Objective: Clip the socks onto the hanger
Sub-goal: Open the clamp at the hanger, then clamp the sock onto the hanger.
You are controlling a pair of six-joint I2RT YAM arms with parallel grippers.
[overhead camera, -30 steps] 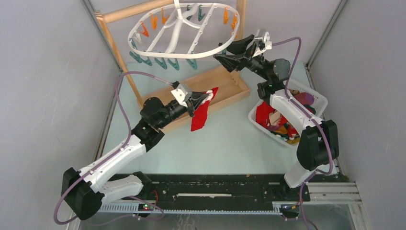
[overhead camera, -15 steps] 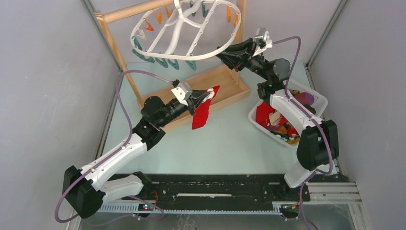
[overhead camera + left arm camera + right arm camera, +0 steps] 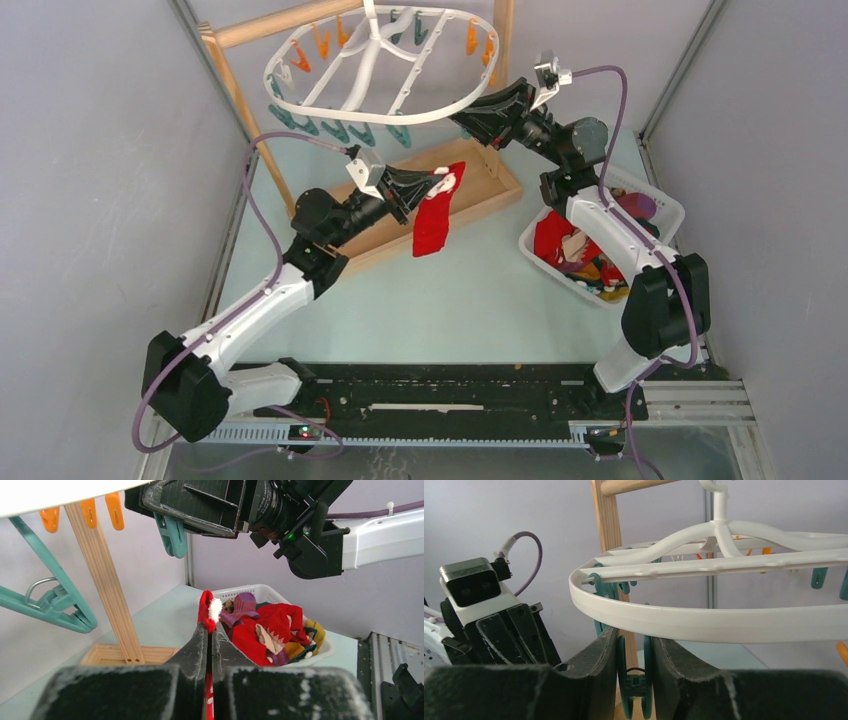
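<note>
1. Left gripper (image 3: 438,180) raised over the front edge of the wooden stand's tray (image 3: 490,186). Jaws pressed together, pinching one red sock (image 3: 434,220) by its top end.
2. Red sock hanging straight down from the pinch, clear of the table (image 3: 470,300). Small white tuft at the gripped end, poking out past the fingertips (image 3: 200,640) in the left wrist view.
3. Right gripper (image 3: 634,647) at the right-hand end of the hanger (image 3: 734,624), directly under its white rim.
4. Jaws there partly closed, squeezing a teal clothespin (image 3: 634,687) from both sides, pads touching the clip's two legs. Cannot tell whether the clip's mouth is sprung open.
5. Hanger hooked on the stand's top bar (image 3: 290,24), tilted, with orange and teal pins dangling round the rim.
6. Red sock below the hanger and near the squeezed clip, apart from both.
7. Other socks (image 3: 270,627) heaped in a white basket (image 3: 260,589) at the table's right side, beside the right arm. Red, purple, yellow and beige visible.
</note>
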